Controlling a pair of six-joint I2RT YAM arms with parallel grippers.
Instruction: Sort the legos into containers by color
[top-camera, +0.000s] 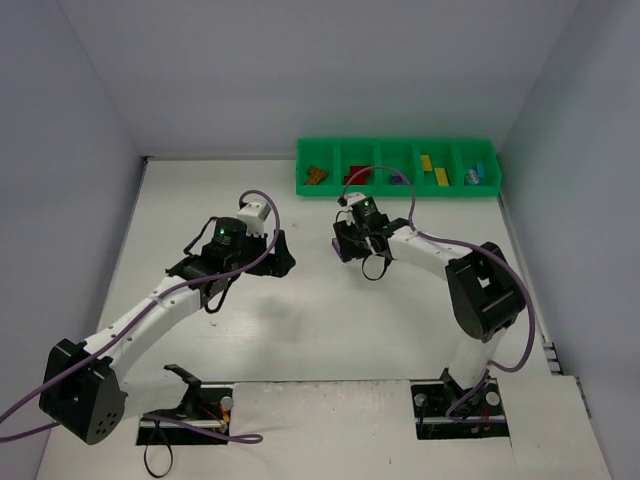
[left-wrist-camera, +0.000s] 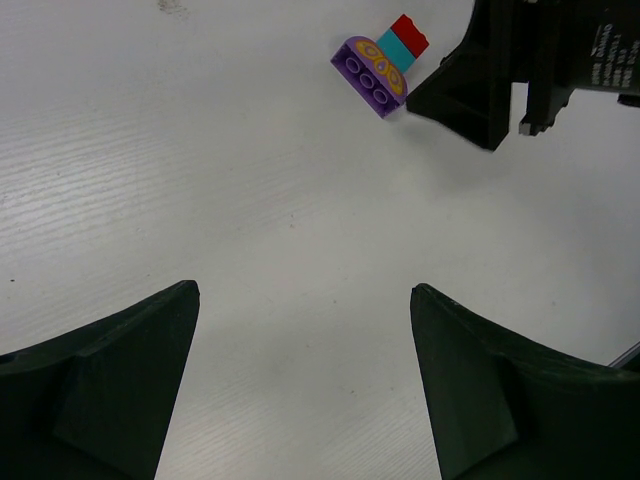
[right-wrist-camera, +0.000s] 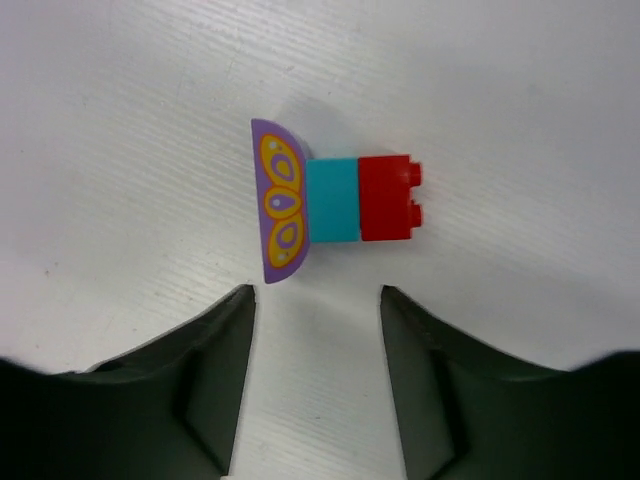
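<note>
A stack of three legos lies on its side on the white table: a purple piece with yellow ovals (right-wrist-camera: 280, 200), a light blue brick (right-wrist-camera: 332, 200) and a red brick (right-wrist-camera: 388, 198). My right gripper (right-wrist-camera: 315, 292) stands open just short of it, with nothing between its fingers. The same stack (left-wrist-camera: 380, 65) shows in the left wrist view, next to the right gripper's black fingers (left-wrist-camera: 470, 95). My left gripper (left-wrist-camera: 303, 288) is open over bare table, well apart from the stack. The green containers (top-camera: 400, 190) sit along the back edge, holding brown (top-camera: 316, 175), red (top-camera: 357, 176), yellow (top-camera: 432, 168) and light blue (top-camera: 472, 175) legos.
Both arms reach toward the table's middle, with the left gripper (top-camera: 275, 255) and the right gripper (top-camera: 345, 245) close together. Grey walls enclose the table on the left, back and right. Purple cables trail from both arms.
</note>
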